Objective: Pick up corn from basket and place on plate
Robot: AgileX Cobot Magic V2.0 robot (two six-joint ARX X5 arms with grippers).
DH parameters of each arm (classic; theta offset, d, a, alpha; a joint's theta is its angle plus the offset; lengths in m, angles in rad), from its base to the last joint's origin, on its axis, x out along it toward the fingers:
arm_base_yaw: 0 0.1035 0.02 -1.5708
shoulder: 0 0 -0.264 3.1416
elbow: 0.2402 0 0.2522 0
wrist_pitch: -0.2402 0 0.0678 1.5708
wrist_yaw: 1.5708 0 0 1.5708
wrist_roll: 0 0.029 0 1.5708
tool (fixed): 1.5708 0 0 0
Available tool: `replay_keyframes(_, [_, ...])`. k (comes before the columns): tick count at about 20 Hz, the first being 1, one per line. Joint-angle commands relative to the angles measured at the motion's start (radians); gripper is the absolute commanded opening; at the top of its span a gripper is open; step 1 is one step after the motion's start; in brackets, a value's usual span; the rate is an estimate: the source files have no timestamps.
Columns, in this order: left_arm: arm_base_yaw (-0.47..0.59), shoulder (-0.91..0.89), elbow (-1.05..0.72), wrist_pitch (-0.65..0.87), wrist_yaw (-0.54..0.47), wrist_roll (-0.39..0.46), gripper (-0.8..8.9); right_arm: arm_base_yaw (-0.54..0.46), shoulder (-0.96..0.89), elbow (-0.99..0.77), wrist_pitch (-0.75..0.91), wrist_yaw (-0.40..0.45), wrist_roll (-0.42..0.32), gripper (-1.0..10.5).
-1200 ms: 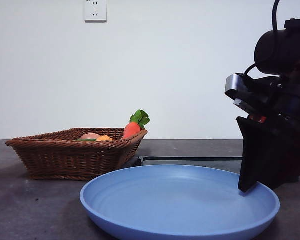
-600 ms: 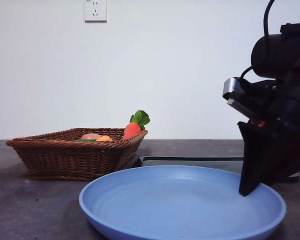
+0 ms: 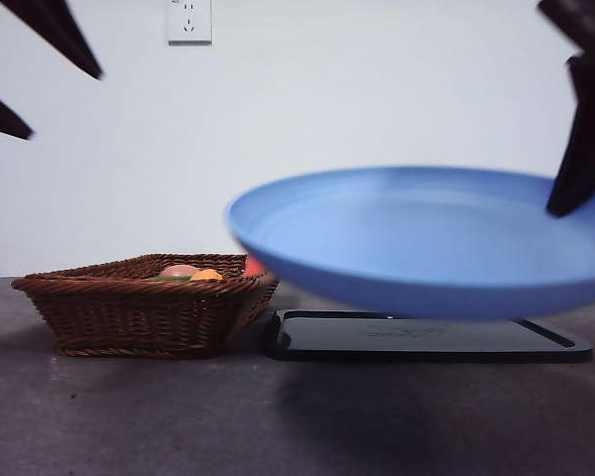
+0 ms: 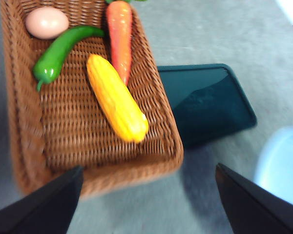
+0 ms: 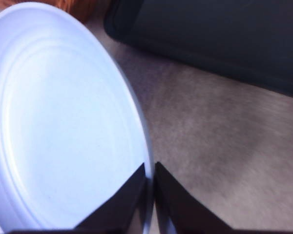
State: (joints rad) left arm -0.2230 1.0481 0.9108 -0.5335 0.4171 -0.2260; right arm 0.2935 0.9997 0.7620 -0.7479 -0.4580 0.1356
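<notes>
The left gripper [image 3: 20, 69] hangs high above the basket [image 3: 144, 307] with its jaws wide apart and nothing between them. This is probably a ready position for coming down on the contents. The basket rests on the table [image 3: 129, 416].

In the left wrist view the corn [image 4: 117, 105] lies on the basket floor toward one long wall. A carrot [image 4: 119, 36] sits just beside its far end. A green pepper [image 4: 58, 56] and an egg-like item [image 4: 46, 22] lie further in. The corn is uncovered, so an approach from above looks unobstructed.

A black tray [image 3: 426, 337] lies flat on the table just beside the basket.

The plate [image 3: 426, 238] is off the table, above the tray and tilted slightly. The right gripper [image 5: 150, 187] has its jaws clamped together on the plate's rim, one jaw on each face of the edge. A rim pinch leaves the plate's surface open, probably so it can be presented nearer the basket. The one-sided hold keeps the far edge a little higher; a cob set down there may roll.
</notes>
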Motion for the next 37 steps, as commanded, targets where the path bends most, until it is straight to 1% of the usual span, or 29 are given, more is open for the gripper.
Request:
replay_keyframes(1, [-0.035,0.142,0.1,0.006,-0.019,-0.026,4.41,-0.024,-0.046,0.006,-0.011,-0.004,0.01,0.0])
replay_keyframes(3, [-0.077,0.262,0.185,0.002,-0.077,-0.024,4.41,-0.048,-0.089,0.006,-0.024,-0.004,0.01,0.0])
replay_keyframes(5, [-0.105,0.378,0.267,-0.008,-0.102,-0.022,4.41,-0.068,-0.12,0.006,-0.037,-0.004,0.01,0.0])
replay_keyframes(9, [-0.151,0.579,0.412,-0.04,-0.193,-0.018,4.41,-0.082,-0.15,0.006,-0.048,-0.005,0.01,0.0])
replay_keyframes(13, [-0.175,0.727,0.494,-0.064,-0.227,-0.017,4.41,-0.082,-0.153,0.006,-0.048,-0.005,0.01,0.0])
replay_keyframes(17, [-0.189,0.826,0.51,-0.06,-0.232,-0.018,4.41,-0.082,-0.153,0.006,-0.047,-0.005,0.009,0.0])
replay_keyframes(22, [-0.198,0.883,0.51,-0.057,-0.26,-0.022,4.25,-0.082,-0.153,0.006,-0.047,-0.004,0.006,0.0])
replay_keyframes(24, [-0.203,0.889,0.51,-0.056,-0.269,-0.021,3.82,-0.082,-0.152,0.006,-0.047,-0.004,0.006,0.0])
replay_keyframes(28, [-0.203,0.89,0.51,-0.063,-0.269,-0.021,2.34,-0.082,-0.152,0.006,-0.046,-0.004,0.006,0.0])
replay_keyframes(30, [-0.203,0.89,0.51,-0.071,-0.269,-0.021,1.98,-0.082,-0.152,0.006,-0.046,-0.004,-0.001,0.0])
replay_keyframes(34, [-0.19,0.885,0.51,-0.082,-0.268,-0.021,1.89,-0.082,-0.152,0.006,-0.046,-0.004,-0.003,0.0])
replay_keyframes(37, [-0.174,0.842,0.51,-0.103,-0.267,-0.009,1.89,-0.082,-0.142,0.006,-0.04,-0.004,0.012,0.0])
